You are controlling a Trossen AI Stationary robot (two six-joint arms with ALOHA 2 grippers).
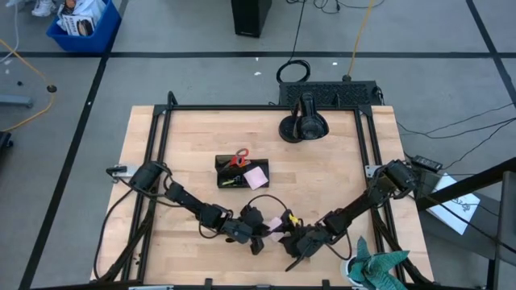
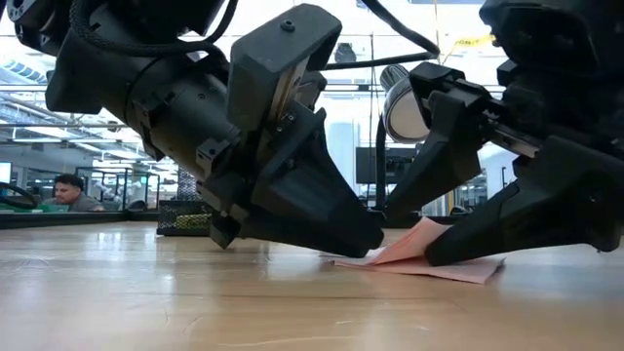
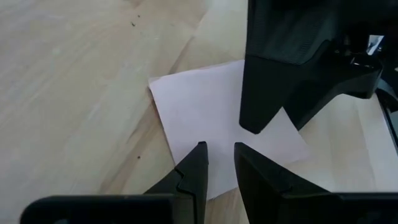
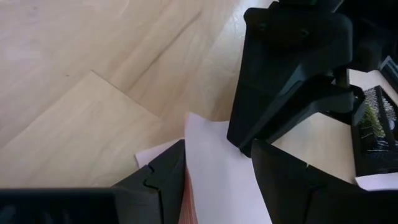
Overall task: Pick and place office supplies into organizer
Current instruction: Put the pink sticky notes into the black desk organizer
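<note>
Desk [image 1: 193,145]: pink pad [image 3: 211,118] at near edge, well apart from organizer [image 1: 241,172]; left gripper [image 3: 219,163] jaws narrow, pressing it; right gripper [image 4: 217,171] jaws straddling a lifted sheet; step: grasping; next probably needs closing, lifting.

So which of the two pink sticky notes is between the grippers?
The loose pink sheet near the table's front edge, where both grippers meet. The other pink pad lies in the black organizer.
</note>
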